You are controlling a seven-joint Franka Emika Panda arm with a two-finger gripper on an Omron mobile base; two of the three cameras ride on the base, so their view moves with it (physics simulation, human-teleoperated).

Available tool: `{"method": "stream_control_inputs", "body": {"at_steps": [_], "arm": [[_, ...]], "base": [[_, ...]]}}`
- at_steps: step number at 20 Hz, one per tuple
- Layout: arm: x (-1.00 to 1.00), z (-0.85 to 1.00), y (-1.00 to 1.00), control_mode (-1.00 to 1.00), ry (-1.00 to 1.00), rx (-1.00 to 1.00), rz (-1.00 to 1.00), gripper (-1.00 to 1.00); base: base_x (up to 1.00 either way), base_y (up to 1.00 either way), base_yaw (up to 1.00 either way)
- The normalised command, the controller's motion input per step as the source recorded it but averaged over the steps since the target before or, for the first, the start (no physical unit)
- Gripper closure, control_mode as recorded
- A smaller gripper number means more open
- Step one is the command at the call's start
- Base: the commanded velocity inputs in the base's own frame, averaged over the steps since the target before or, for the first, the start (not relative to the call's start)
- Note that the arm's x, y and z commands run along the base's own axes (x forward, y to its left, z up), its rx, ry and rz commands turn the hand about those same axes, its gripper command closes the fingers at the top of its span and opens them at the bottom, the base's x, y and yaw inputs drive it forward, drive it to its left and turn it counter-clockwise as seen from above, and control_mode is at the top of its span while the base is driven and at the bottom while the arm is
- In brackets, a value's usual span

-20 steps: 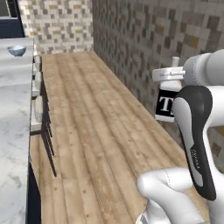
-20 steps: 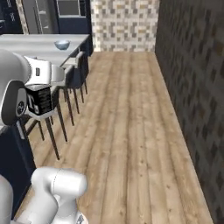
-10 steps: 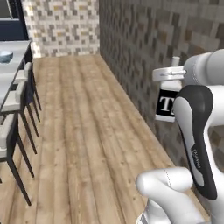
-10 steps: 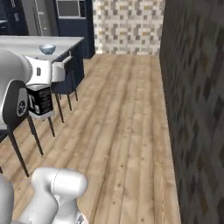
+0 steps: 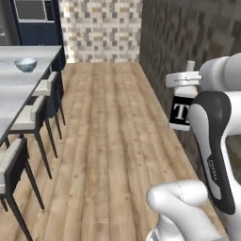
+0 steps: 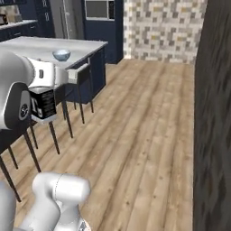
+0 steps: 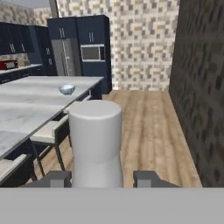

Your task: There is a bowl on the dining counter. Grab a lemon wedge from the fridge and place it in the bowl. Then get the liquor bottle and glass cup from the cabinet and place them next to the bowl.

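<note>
White liquor bottle (image 5: 181, 110) carried upright in the gripper (image 7: 103, 178), long axis vertical, pale cap (image 7: 95, 111) pointing up, black label with white lettering facing the left base view. Jaws partly closed, clamped on the bottle's neck from both sides, fingertips (image 7: 148, 177) showing either side of it in the hand view. Held high over the wooden floor (image 5: 108, 141), well apart from the marble dining counter (image 6: 40, 45). Bowl (image 6: 61, 55) resting on that counter, chairs (image 5: 40, 115) lined along its edge. Fridge (image 7: 63, 57) far beyond.

White "T" on liquor bottle (image 5: 181, 109) label
</note>
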Motion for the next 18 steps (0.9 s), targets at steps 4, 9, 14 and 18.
{"method": "stream_control_inputs", "body": {"at_steps": [4,9,14,18], "arm": [[0.0,0.0,0.0,1.0,0.0,0.0,0.0,1.0],[0.0,0.0,0.0,1.0,0.0,0.0,0.0,1.0],[0.0,0.0,0.0,1.0,0.0,0.0,0.0,1.0],[0.0,0.0,0.0,1.0,0.0,0.0,0.0,1.0]], "base": [[1.0,-0.26,0.38],[1.0,-0.33,0.39],[1.0,-0.37,0.4],[1.0,-0.42,0.42]]}}
